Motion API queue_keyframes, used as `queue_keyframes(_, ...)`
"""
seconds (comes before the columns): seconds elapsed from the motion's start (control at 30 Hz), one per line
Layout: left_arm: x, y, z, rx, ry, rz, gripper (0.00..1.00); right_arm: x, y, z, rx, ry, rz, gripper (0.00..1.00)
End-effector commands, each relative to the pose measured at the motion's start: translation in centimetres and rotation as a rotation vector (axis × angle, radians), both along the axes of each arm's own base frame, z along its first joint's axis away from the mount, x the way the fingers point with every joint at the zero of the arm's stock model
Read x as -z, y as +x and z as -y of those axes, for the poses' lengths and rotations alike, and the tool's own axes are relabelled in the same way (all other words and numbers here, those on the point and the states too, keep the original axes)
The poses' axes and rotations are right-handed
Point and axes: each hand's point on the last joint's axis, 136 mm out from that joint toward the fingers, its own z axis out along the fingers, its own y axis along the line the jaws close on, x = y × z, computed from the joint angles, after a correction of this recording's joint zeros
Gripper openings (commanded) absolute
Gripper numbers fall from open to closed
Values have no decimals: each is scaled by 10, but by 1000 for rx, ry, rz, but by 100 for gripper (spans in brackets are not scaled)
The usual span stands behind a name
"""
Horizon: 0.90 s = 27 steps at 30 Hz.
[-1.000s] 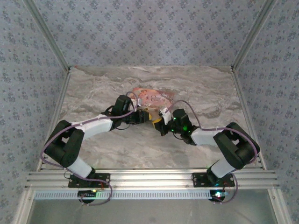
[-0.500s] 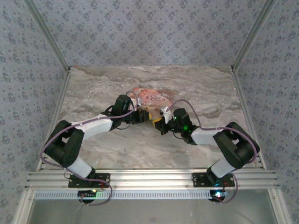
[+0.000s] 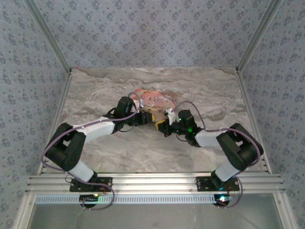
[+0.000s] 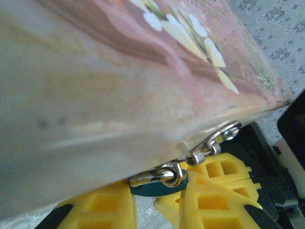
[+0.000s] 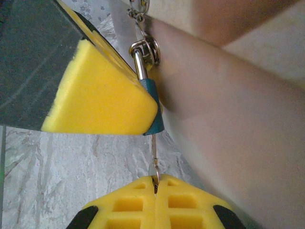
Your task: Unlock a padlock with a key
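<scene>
- Two robot arms meet head-on at mid-table, just off the near edge of a pink printed box standing on the marble-patterned table (image 3: pixel 214 90).
- The left gripper (image 4: pixel 143 200) is clamped on the padlock (image 5: pixel 152 107). Little of the lock shows beyond a teal band round its body and the steel shackle (image 4: pixel 157 177) rising from it. A small metal clasp hooks onto the shackle, hard against the box.
- The right gripper (image 5: pixel 155 191) has its yellow pads pressed together on the key (image 5: pixel 155 162). The thin blade, seen edge-on, runs straight from the pad seam to the underside of the lock.
- The padlock lies directly ahead of the right gripper. Shackle, body and blade share one long axis, and the left gripper grips across that line from the side.
- The key appears to be at or in the keyway, so the next move looks like a twist about the blade's axis by the right wrist while the left arm braces the lock.
- How deep the blade sits is hidden behind the teal band, and whether the shackle has released cannot be told.
</scene>
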Motion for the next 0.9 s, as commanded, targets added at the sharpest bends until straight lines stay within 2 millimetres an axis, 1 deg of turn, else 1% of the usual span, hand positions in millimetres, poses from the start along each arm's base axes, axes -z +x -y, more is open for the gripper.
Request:
queue_keyframes(0.0, -12, -30, 16, 136, -43, -31, 22, -58, 25, -5, 32, 56, 212, 0)
queue_keyframes(0.13, -16, -30, 18, 144, -53, -32, 22, -52, 29, 1, 50, -2, 236, 0)
queue_keyframes(0.23, -18, -30, 19, 145, -60, -31, 22, -48, 32, 3, 56, -11, 230, 0)
queue_keyframes(0.43, -22, -30, 21, 151, -81, -32, 22, -47, 37, 1, 61, -11, 230, 0)
queue_keyframes(0.53, -24, -30, 23, 150, -92, -36, 22, -49, 39, -4, 45, 6, 231, 0)
queue_keyframes(0.7, -25, -31, 24, 154, -100, -38, 22, -46, 45, -7, 55, 0, 241, 0)
queue_keyframes(0.87, -24, -32, 24, 157, -98, -44, 22, -55, 51, -3, 68, 31, 272, 0)
